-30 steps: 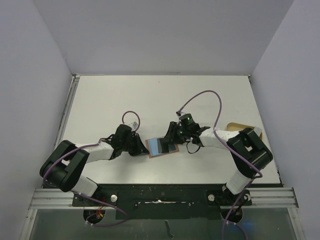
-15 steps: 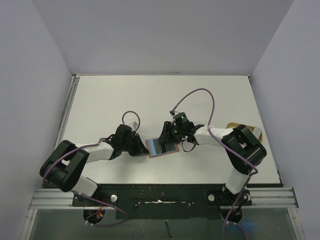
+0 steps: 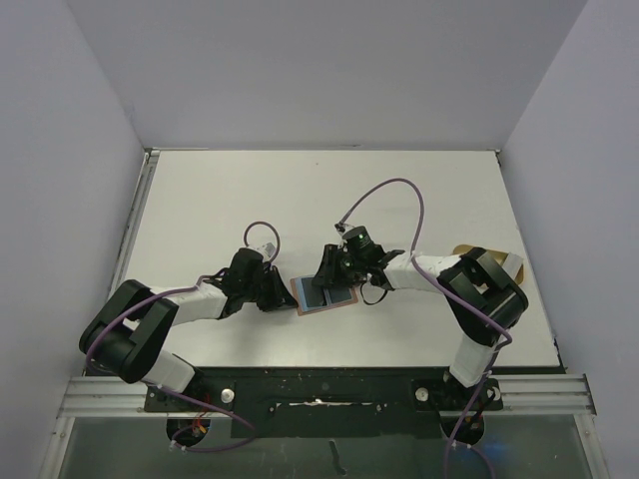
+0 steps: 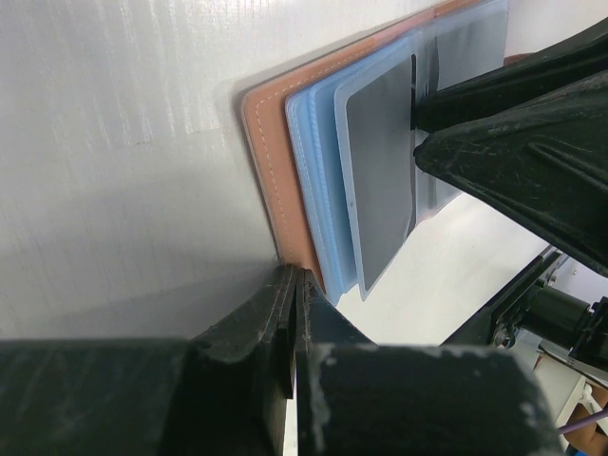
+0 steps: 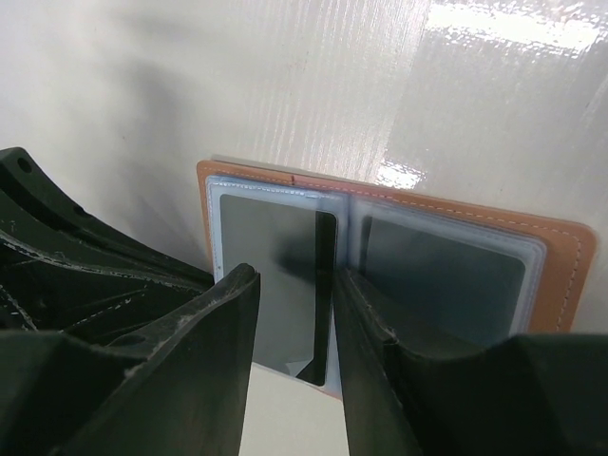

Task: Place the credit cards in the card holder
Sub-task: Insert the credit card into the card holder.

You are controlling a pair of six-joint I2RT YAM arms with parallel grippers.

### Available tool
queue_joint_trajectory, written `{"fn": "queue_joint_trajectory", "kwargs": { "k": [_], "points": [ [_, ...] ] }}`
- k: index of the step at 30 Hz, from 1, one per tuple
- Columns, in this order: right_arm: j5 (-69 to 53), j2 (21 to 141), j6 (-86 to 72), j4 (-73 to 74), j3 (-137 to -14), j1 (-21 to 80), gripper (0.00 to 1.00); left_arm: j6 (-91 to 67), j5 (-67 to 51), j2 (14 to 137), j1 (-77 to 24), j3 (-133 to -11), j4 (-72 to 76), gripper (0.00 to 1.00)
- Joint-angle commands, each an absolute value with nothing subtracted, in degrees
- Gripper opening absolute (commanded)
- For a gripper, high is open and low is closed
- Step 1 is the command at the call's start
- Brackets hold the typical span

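left gripper point(image 4: 293, 276) fully closed, tips against the card holder point(image 4: 269, 161) edge, right gripper point(image 5: 293, 296) part open, gripping nothing, credit card point(image 5: 275, 237) beneath its gap

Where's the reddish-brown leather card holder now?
Top view: the card holder lies open on the white table, front centre, left gripper at its left edge, right gripper over it.

White table point(image 3: 250, 190): standing boxed in by three plain lavender-grey walls point(image 3: 319, 70). Aluminium rail point(image 3: 110, 399): running along its near edge. Bright light: glaring off the glossy tabletop.
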State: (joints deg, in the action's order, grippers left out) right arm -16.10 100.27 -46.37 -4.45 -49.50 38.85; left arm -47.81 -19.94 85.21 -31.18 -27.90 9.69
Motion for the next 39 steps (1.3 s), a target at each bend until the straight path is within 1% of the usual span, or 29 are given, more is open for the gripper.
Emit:
{"fn": "queue_joint_trajectory", "kwargs": {
  "k": [1,9,14,19,23,29,35,36,38,39],
  "points": [
    [-18.1,99.5,-47.1,-6.9,-49.9,39.8,0.37,-46.8,-19.1,84.7,-31.6,-28.4,10.0,0.0],
    [-21.1,100.0,-47.5,-10.2,-49.7,39.9,0.33,-46.4,-19.0,85.1,-31.3,-28.7,9.8,0.0],
    [-21.3,99.8,-47.4,-9.6,-49.7,40.0,0.33,-45.8,-18.9,84.9,-31.0,-29.1,9.1,0.0],
    [-17.1,98.2,-44.8,-1.8,-51.9,39.4,0.35,-45.6,-17.4,83.0,-30.1,-29.3,6.6,0.0],
    [-12.1,93.9,-43.2,6.4,-53.8,38.0,0.38,-45.7,-16.6,79.6,-29.6,-29.5,5.2,0.01],
    [-1.9,87.2,-41.7,19.8,-58.2,35.5,0.39,-44.1,-15.4,73.3,-29.5,-32.2,1.6,0.31],
    [8.2,83.3,-40.1,30.6,-62.4,28.8,0.4,-40.8,-15.2,69.2,-29.2,-35.8,-3.6,0.49],
    [10.5,82.9,-39.6,32.7,-63.2,27.4,0.4,-40.2,-15.4,68.4,-29.2,-36.3,-4.5,0.6],
    [14.1,82.4,-38.5,36.1,-64.9,23.9,0.4,-39.0,-15.5,66.7,-29.1,-37.3,-6.2,0.66],
    [15.9,82.2,-37.8,37.5,-65.5,22.4,0.4,-38.4,-15.6,65.9,-29.1,-37.4,-7.1,0.67]
  ]
}}
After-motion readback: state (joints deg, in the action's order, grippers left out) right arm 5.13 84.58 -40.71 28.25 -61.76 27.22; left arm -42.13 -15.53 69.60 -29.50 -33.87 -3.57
